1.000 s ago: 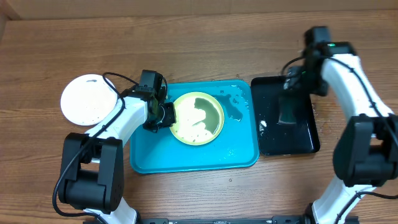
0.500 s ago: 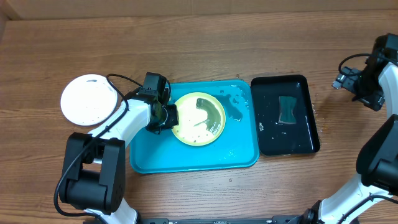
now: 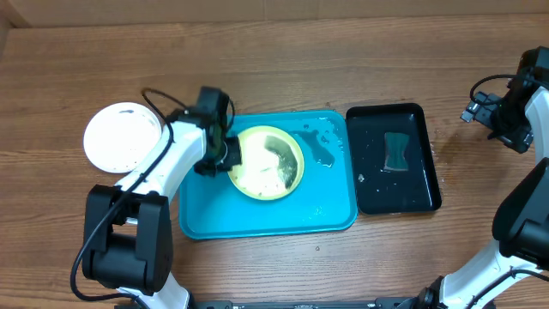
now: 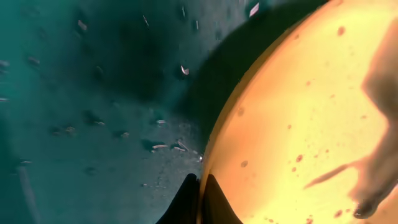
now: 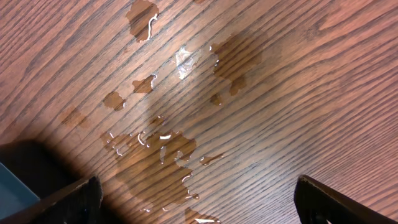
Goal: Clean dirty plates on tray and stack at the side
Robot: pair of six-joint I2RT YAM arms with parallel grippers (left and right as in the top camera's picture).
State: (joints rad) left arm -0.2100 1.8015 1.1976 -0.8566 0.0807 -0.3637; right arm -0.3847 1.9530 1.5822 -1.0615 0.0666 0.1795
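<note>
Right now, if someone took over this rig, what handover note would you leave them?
Grippers: the left gripper is shut on the left rim of the yellow-green plate; the right gripper is open and empty over the wet table.
Things: that plate is on the teal tray. The white plate sits on the table left of the tray. The sponge lies in the black tray.
Done: white plate off the tray.
Left: held plate shows specks and a smear; finish it, then stack it, probably on the white one. No third plate visible.
</note>
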